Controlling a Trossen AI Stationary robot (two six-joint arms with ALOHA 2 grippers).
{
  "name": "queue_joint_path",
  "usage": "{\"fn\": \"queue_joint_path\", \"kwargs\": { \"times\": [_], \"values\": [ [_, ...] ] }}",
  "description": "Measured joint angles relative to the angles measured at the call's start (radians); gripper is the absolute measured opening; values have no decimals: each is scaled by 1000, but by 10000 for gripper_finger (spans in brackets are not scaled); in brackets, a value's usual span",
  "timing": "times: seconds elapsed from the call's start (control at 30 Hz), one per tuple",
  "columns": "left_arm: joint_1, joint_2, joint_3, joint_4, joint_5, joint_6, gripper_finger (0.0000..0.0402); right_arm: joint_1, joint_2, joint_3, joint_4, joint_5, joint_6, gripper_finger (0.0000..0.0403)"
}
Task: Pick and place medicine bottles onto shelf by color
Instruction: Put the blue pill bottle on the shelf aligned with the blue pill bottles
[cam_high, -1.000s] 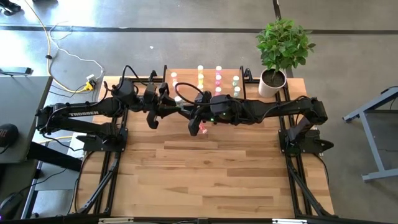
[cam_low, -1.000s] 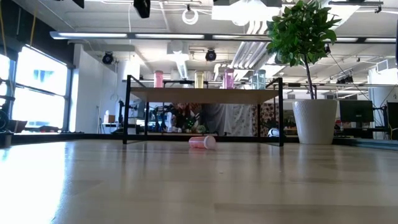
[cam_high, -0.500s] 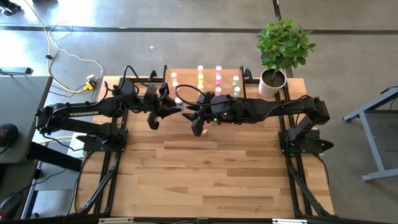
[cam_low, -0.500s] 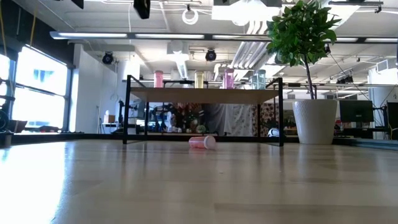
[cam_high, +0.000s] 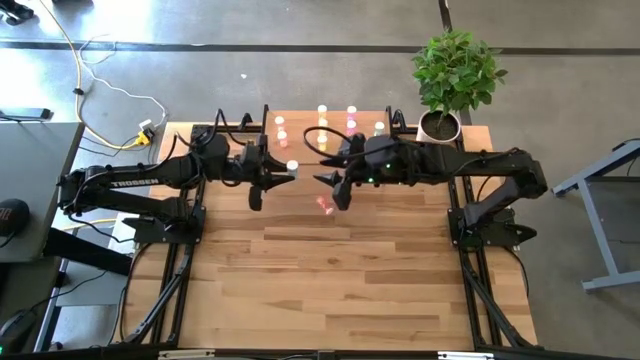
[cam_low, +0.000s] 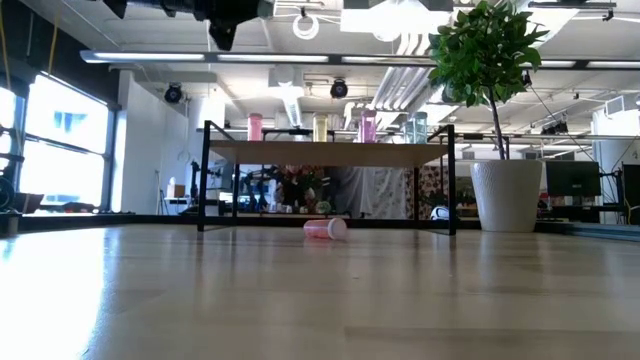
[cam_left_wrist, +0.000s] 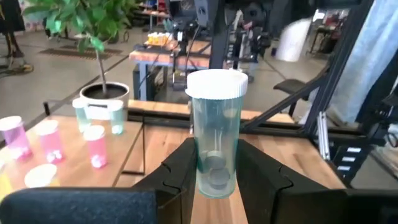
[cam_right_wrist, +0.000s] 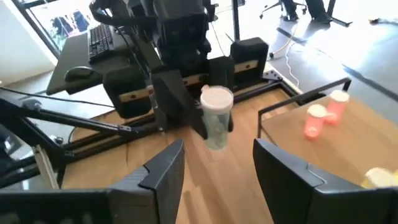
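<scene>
My left gripper (cam_high: 288, 170) is above the table's middle, a little left of centre, shut on a pale green medicine bottle (cam_left_wrist: 214, 137) with a white cap (cam_high: 292, 165). My right gripper (cam_high: 333, 186) hangs open just to its right, facing it, with nothing between its fingers (cam_right_wrist: 165, 174). A pink bottle (cam_high: 323, 203) lies on its side on the table (cam_low: 326, 228) in front of the shelf. The shelf (cam_high: 305, 128) stands at the far edge on black legs (cam_low: 330, 153), with several bottles (cam_high: 351, 125) upright in rows by colour. My left gripper pinches the pale green bottle's lower half (cam_left_wrist: 214, 180) between its two fingers (cam_left_wrist: 183, 171), one on each side of the round wall. The fingers come about level from the table's left. The bottle stands upright, cap up, lifted clear of the table.
A potted plant (cam_high: 440, 128) stands at the far right corner beside the shelf. Black frame rails (cam_high: 470, 280) run along the table's left and right edges. The near half of the wooden table (cam_high: 330, 290) is bare wood.
My right gripper has opened and drawn back toward the table's right edge, rising a little, away from the pale green bottle. My left gripper has moved down a little with the bottle and turned slightly. The pink bottle on the table has not moved.
</scene>
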Motion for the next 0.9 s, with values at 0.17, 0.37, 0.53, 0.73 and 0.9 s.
{"fn": "queue_joint_path", "kwargs": {
  "times": [0.17, 0.37, 0.53, 0.73, 0.9],
  "values": [
    [-13, 0, 0, -27, -52, 10, 87, -44, -10, 0, -25, -37, -87, 181],
    [-39, 0, 0, -36, -120, 10, 87, -117, -10, 0, -30, -158, -153, 191],
    [-59, 31, 1, -43, -162, 10, 87, -169, -9, 0, 24, -331, -221, 201],
    [-77, 92, 1, -11, -185, 9, 87, -201, 32, 0, 33, -448, -234, 202],
    [-84, 131, 1, 13, -211, 9, 87, -202, 66, 0, 38, -463, -283, 202]
  ]
}}
